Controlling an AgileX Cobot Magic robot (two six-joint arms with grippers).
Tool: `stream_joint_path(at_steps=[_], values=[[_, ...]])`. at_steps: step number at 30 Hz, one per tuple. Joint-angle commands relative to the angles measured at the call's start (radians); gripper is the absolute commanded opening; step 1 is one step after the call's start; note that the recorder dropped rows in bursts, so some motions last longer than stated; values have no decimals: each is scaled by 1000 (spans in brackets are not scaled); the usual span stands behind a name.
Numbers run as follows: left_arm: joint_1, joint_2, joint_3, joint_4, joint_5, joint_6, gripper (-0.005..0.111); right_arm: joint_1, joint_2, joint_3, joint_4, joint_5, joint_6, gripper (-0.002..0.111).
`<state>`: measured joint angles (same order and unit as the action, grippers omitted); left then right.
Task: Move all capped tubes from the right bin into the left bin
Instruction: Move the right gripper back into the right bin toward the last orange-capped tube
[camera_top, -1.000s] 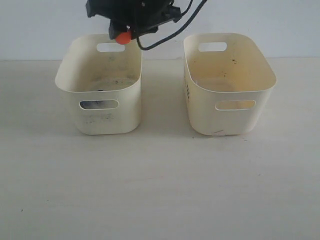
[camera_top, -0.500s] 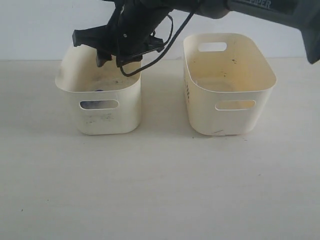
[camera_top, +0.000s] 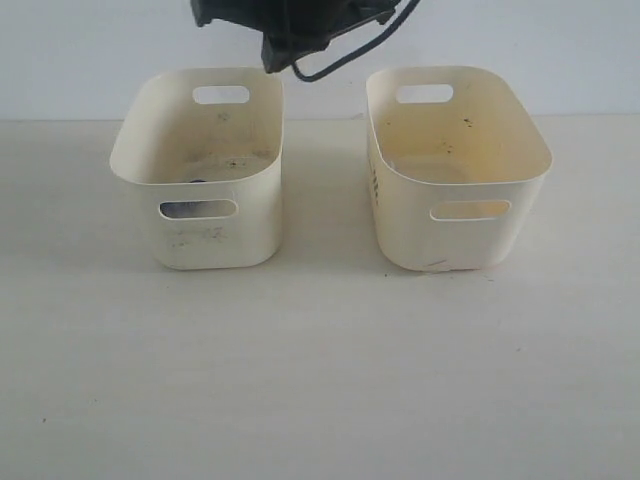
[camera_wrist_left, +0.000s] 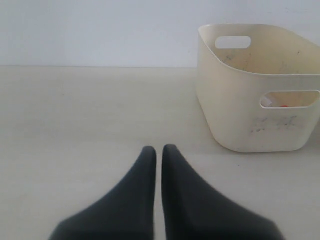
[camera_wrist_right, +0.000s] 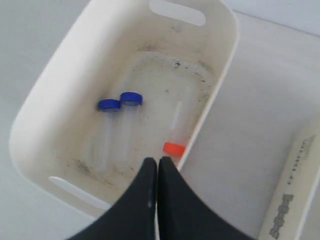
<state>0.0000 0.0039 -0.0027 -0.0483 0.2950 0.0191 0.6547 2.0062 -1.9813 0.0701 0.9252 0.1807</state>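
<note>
right gripper is hanging over the left bin, jaws clenched tip to tip, gripping nothing

tubes are lying on that bin's floor: orange-red-capped tube just ahead of the tips, hard against the side wall; two blue-capped tubes further ahead and off to one side, lying side by side

right bin is looking empty to me, so I'm reading this as the pull-out from the drop, then a check for leftovers

doing it well:
- keep lifting straight up, well clear of the rim; the orange-red tube is sitting right under the tips, no sideways sweep while low
- be opening the jaws before going down into the right bin, not inside it
- be checking the floor strip behind that bin's front wall, it's hidden from the room side

views:
- right wrist view is the only one counting the tubes; the exterior view is showing just a bit of the blue caps in the left bin, over the front rim and through the front handle cut-out
- exterior view is the only one looking inside the right bin; the wrist view is catching just a slice of its outer wall
- left wrist view is showing the left gripper low over the table, jaws closed but for a thin slit, empty, left bin ahead and off to one side, an orange speck through its handle slot; that gripper isn't appearing in the exterior view
</note>
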Motion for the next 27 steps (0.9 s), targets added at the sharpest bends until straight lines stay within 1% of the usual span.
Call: stream_joint_path(at_steps=[1,8,13,20,27], values=[[-4,-4,3,-9,1,-2,4,-70,-31,-2,-12,25,-16,0],[-4,-4,3,-9,1,-2,4,-144,-43,9,6,34,-64,0],[-4,-4,3,-9,1,-2,4,-204,-43,93,12,6,-71,0],[-4,-4,3,-9,1,-2,4,-265,-43,253,30,-111,-60,0],[-4,-4,3,-9,1,-2,4,-269,-39,382,14,-263,-35,0]])
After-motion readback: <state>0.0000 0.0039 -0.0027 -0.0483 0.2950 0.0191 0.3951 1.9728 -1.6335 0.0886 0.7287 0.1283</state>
